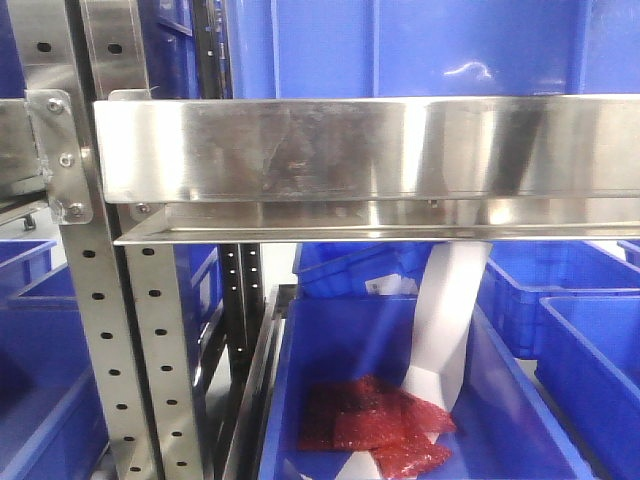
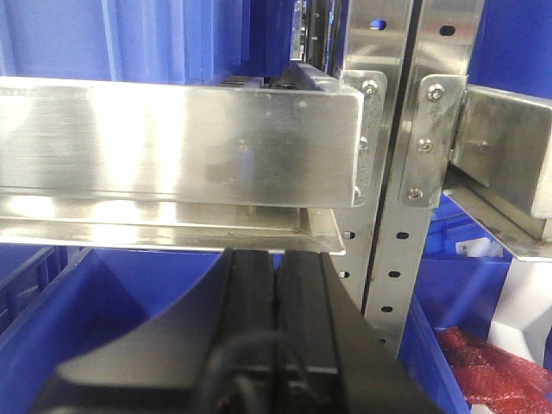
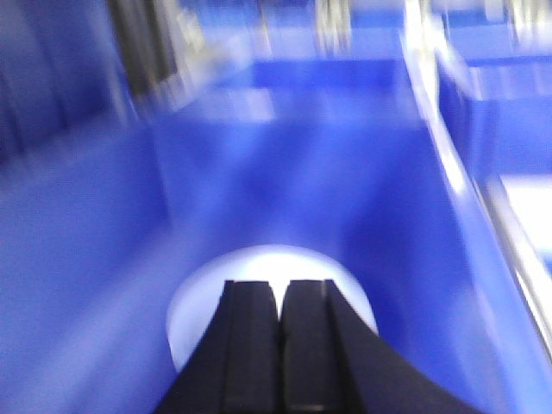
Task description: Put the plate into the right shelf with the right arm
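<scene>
Right claw [image 3: 280, 297] closed above plate [image 3: 198, 302], unseen in front view

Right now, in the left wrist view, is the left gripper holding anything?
No, the left gripper is shut with nothing between its fingers, below the steel beam.

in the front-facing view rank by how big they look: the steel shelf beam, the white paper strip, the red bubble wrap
1. The steel shelf beam, spanning nearly the whole width.
2. and 3. The white paper strip and the red bubble wrap look close in area; too alike to rank, and the beam is nearer the camera.
</scene>
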`<action>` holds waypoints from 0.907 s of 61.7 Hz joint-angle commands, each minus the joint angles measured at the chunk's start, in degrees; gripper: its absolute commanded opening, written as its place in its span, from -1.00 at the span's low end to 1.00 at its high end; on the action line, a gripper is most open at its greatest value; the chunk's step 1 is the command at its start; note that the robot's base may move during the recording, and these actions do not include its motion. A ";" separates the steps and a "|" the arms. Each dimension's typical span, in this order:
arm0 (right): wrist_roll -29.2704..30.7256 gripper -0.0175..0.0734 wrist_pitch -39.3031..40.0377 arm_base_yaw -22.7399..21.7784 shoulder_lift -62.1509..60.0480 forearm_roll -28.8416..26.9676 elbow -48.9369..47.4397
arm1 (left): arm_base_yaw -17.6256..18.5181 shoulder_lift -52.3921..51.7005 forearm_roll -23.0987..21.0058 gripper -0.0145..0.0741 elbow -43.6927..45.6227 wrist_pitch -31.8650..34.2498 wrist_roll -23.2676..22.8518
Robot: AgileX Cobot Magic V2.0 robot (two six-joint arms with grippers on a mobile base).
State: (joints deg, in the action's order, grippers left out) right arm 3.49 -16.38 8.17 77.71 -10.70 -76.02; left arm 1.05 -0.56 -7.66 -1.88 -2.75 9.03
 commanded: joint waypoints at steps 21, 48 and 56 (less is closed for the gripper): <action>0.06 -0.50 15.39 -2.07 -24.26 0.02 26.96 | 0.11 -0.59 -0.47 -0.96 -0.59 5.16 -0.40; 1.10 -0.50 19.02 -2.07 -64.88 0.73 60.96 | 0.11 -0.59 -0.47 -0.96 -0.59 5.16 -0.40; 1.10 -0.50 18.97 -2.07 -73.35 0.73 65.22 | 0.11 -0.59 -0.47 -0.96 -0.59 5.16 -0.40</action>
State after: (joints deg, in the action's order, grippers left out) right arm 4.18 -2.85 6.54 7.98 -10.50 -11.30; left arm 1.05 -0.56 -7.66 -1.88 -2.75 9.03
